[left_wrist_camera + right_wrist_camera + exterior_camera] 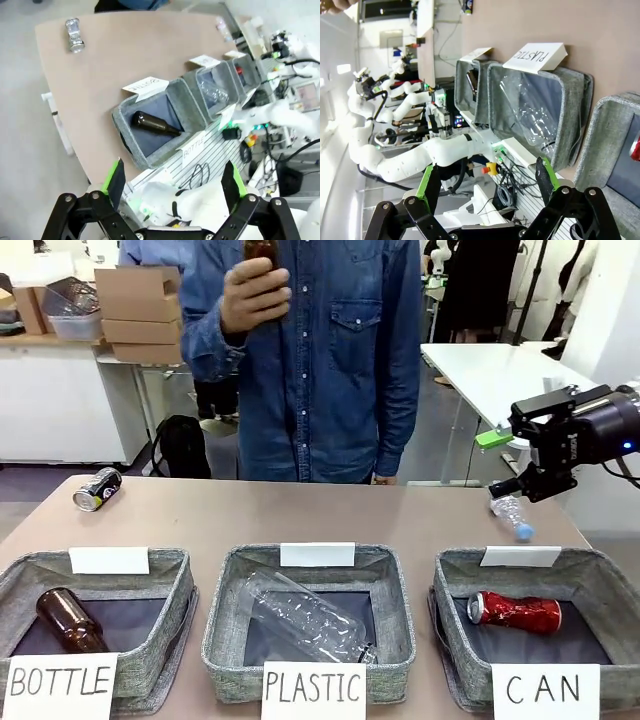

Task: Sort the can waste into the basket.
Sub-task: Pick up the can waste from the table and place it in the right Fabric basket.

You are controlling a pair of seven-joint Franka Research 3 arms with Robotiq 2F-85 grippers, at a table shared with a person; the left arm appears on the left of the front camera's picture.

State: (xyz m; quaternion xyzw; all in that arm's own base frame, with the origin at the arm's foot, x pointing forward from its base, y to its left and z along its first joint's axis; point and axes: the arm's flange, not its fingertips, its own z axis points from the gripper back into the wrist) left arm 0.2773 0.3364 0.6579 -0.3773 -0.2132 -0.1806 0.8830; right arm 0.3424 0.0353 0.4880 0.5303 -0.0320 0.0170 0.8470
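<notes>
Front view: red can (pixel 515 612) lies inside the CAN basket (pixel 600 568); grey can (pixel 97 489) lies on the table's (pixel 300 515) far left corner, well apart. Wrist views add finger state: left gripper (pixel 174 172) and right gripper (pixel 485 170) spread wide, empty. Right wrist edge shows red, probably that can.

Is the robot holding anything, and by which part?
Nothing: the left end effector and right end effector are open and empty. The person's hand grips a brown glass bottle.

On the table (pixel 300 515), the BOTTLE basket (pixel 183 585) stands left, the PLASTIC basket (pixel 222 615) middle, the CAN basket (pixel 600 570) right. One can (pixel 515 612) lies in the CAN basket; the other can (pixel 97 489) lies far left, behind the BOTTLE basket.
</notes>
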